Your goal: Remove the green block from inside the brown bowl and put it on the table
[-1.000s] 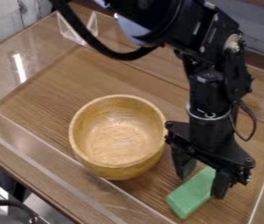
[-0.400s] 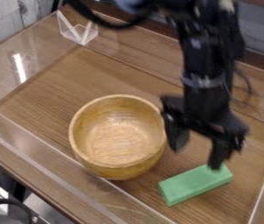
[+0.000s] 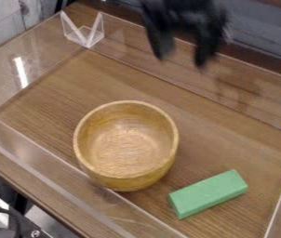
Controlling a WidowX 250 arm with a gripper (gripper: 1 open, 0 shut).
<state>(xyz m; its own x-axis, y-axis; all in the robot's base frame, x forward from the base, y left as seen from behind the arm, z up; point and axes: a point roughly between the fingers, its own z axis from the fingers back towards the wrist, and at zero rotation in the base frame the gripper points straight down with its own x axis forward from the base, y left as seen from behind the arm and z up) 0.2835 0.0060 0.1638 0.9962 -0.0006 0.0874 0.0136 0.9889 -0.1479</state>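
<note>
One camera view covers it all. Low clear acrylic walls [image 3: 32, 181] edge the table [image 3: 218, 130], a brown wood-grain top with long plank lines, and bare board stretches wide between the bowl and the far wall. Near the front edge the green block [image 3: 209, 193], a flat matte bar, lies on the wood just right of the brown bowl [image 3: 127, 144], close but apart. That bowl is round, thick-walled, pale inside and holds nothing. High at the back, blurred, the gripper [image 3: 184, 42] hangs with its dark fingers spread apart, clasping nothing.
</note>
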